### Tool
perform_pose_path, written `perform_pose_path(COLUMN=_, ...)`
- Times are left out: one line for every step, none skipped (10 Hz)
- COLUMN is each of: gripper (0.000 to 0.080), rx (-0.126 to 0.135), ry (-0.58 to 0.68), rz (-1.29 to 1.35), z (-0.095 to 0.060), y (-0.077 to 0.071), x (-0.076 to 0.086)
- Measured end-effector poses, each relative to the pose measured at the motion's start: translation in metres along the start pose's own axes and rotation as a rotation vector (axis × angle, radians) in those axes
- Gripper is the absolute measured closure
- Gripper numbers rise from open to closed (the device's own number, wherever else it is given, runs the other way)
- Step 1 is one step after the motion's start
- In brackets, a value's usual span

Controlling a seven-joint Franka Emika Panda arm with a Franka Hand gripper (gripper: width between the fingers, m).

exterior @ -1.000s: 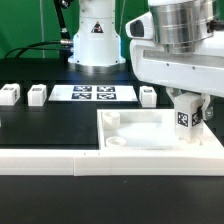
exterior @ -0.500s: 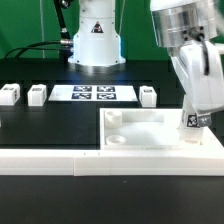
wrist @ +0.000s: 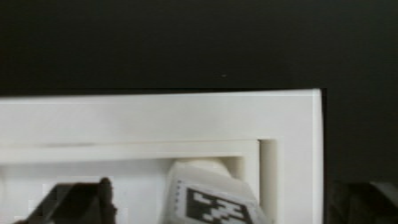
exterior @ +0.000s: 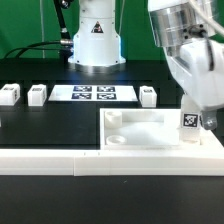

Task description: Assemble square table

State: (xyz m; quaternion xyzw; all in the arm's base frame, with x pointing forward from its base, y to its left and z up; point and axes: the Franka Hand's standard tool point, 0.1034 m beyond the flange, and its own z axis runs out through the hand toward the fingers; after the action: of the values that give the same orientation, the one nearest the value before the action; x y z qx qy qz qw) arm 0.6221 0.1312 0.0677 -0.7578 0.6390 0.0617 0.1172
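three loose legs point(exterior: 10, 95) point(exterior: 37, 95) point(exterior: 147, 96) lie on the black desk point(exterior: 40, 125) beside the marker board point(exterior: 92, 94), well apart from the work. the fourth leg point(exterior: 188, 122) stands in the corner of the table top point(exterior: 150, 140) at the exterior view's right. the top lies rim-up just behind the long rail point(exterior: 50, 155). the claw point(wrist: 231, 205) hangs over that leg with its jaws wide. in the wrist view a dark finger point(wrist: 80, 200) shows on either side of the tagged block, with a gap each way, so it grips nothing. the leg looks a little tilted; whether it sits fully in the corner socket i cannot tell.

my reading is that this leg is the one to be seated or turned home. to do it well, centre the jaws on the block so both fingers meet it together. take a low, firm hold and keep the wrist square to the top so the leg straightens rather than jams. press down gently while turning; a skewed bite could tip the leg or shift the top.
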Motion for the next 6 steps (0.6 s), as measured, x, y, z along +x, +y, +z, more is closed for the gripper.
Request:
perform_pose_path(gripper=0.0164, rx=-0.017, ry=0.013, rz=-0.153, z=0.001, y=0.001, x=-0.002)
perform_pose_path(gripper=0.0152, rx=-0.014, ry=0.013, rz=-0.193, z=0.001, y=0.001, x=0.0)
perform_pose_path(gripper=0.0152, rx=-0.015, ry=0.014, rz=-0.268, z=0.001, y=0.001, x=0.001)
perform_pose_path(gripper=0.015, rx=-0.016, ry=0.014, rz=-0.361, z=0.001, y=0.001, x=0.001)
perform_pose_path(gripper=0.015, rx=-0.017, ry=0.015, rz=-0.454, z=0.001, y=0.001, x=0.004)
perform_pose_path(gripper=0.015, rx=-0.036, ry=0.036, rz=-0.617, z=-0.002, y=0.001, x=0.01)
